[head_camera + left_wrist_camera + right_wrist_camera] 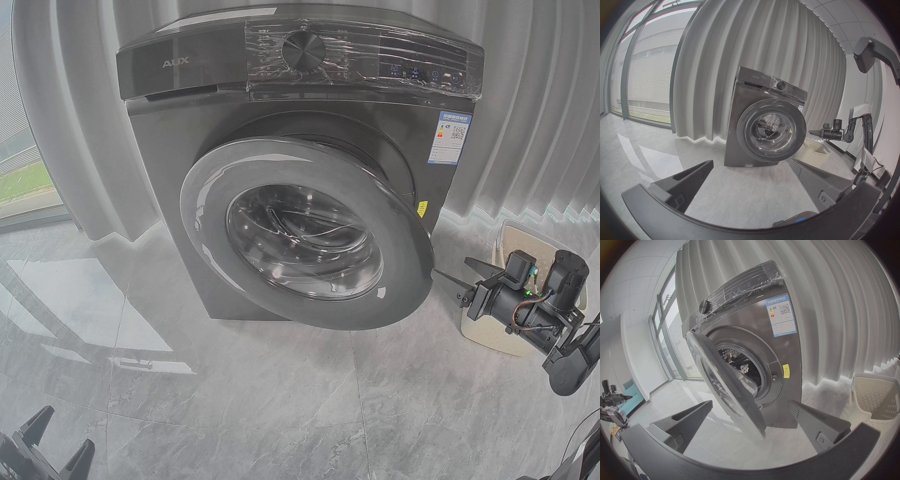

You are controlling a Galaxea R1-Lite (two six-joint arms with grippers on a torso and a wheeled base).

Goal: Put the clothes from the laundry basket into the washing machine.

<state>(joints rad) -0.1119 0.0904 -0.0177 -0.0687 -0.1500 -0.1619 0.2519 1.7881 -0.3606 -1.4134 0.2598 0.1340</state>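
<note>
The dark grey washing machine (294, 94) stands against the curtain. Its round glass door (300, 237) hangs partly open, hinged on the left, and the drum (740, 365) shows behind it. A beige perforated laundry basket (519, 237) sits on the floor to the machine's right; the part of its inside (875, 396) that shows is bare. My right gripper (459, 275) is open above the basket's near side, its fingers pointing at the door's free edge, close beside it. My left gripper (65, 431) is open, low at the near left, far from the machine.
Pleated grey curtains (544, 125) hang behind and beside the machine. A floor-length window (647, 68) is to the left. Wide tiled floor (250, 400) lies in front of the machine. The swung door takes up room in front of the drum.
</note>
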